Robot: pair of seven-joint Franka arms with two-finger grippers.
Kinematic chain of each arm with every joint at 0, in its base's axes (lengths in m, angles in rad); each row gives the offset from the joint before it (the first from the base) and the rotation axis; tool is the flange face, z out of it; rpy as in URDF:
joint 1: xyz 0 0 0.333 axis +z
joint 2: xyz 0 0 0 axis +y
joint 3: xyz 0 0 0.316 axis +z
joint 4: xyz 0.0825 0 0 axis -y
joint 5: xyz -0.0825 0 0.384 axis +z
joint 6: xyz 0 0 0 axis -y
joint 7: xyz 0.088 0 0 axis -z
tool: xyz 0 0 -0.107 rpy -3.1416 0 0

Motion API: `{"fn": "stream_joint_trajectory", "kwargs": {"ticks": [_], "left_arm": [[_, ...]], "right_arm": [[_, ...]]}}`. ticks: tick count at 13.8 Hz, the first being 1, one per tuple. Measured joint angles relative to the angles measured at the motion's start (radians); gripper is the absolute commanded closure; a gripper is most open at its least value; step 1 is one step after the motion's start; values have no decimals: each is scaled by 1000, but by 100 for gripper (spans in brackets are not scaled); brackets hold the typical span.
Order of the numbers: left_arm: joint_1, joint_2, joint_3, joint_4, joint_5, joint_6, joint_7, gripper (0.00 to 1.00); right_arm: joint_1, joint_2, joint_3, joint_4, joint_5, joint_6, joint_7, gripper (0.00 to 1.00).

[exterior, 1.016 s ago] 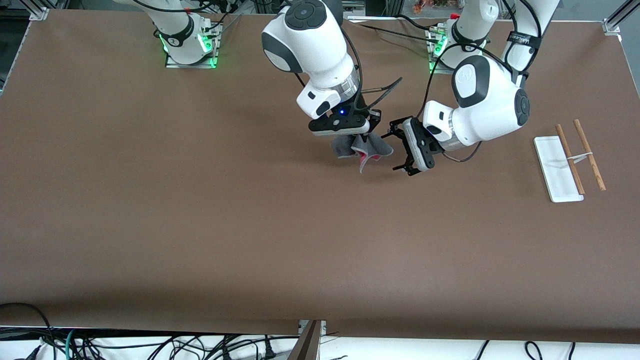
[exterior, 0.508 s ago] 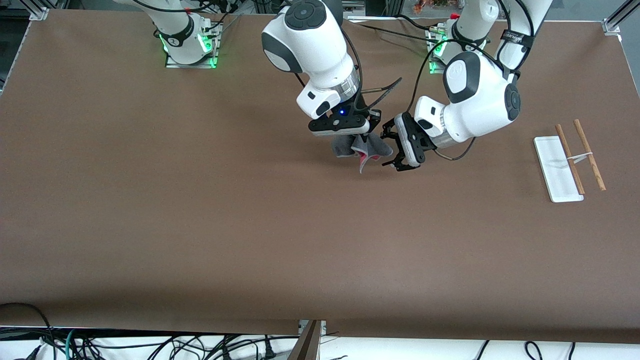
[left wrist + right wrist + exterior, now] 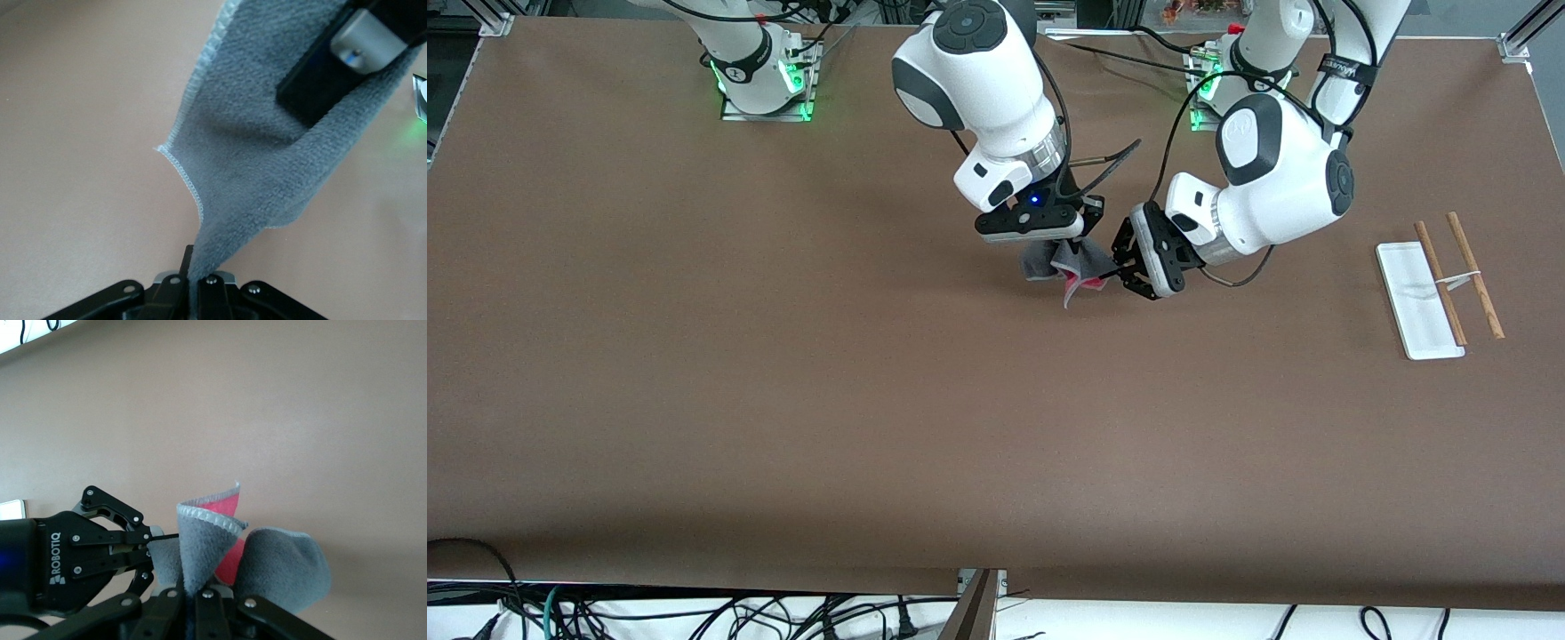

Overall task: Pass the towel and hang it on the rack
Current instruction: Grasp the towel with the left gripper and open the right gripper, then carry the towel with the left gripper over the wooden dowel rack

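The dark grey towel (image 3: pixel 1080 265) with a red-pink patch (image 3: pixel 1069 283) hangs in the air over the middle of the table. My right gripper (image 3: pixel 1060 242) is shut on its top. My left gripper (image 3: pixel 1116 271) is shut on its side edge, toward the left arm's end. In the left wrist view the towel (image 3: pixel 267 133) runs from my left gripper (image 3: pixel 200 270) up to the right gripper's finger (image 3: pixel 320 73). In the right wrist view the towel (image 3: pixel 280 567) bunches in my right gripper (image 3: pixel 198 587), with the left gripper (image 3: pixel 152 543) beside it. The rack (image 3: pixel 1418 302) stands toward the left arm's end.
The brown table (image 3: pixel 783 400) is bare around the arms. The rack's two wooden rods (image 3: pixel 1440 284) slant over its white base. The arm bases with green lights (image 3: pixel 765 84) stand along the edge farthest from the front camera.
My left gripper has moved in toward the towel and shut on its edge. The right gripper has held still with the towel.
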Motion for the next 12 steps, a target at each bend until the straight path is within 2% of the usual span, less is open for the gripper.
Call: {"fn": "stream_joint_trajectory", "kwargs": {"ticks": [2,3,4,5,9,12], "left_arm": [[5,0,7,2,0,1,1,100],[12,0,9,5,0,1,1,100],[19,-1,9,7,0,1,1,100],[27,-1,9,9,0,1,1,100],[44,-2,15,10,0,1,5,100],[57,-6,27,10,0,-6,5,100]], "right_arm": [[0,0,0,0,0,0,0,100],[0,1,0,0,0,0,0,88],[0,1,0,0,0,1,0,15],[0,2,-1,0,0,0,0,0],[-1,1,-4,3,-8,0,-1,0],[-7,-1,-31,14,-29,-37,-36,0]]}}
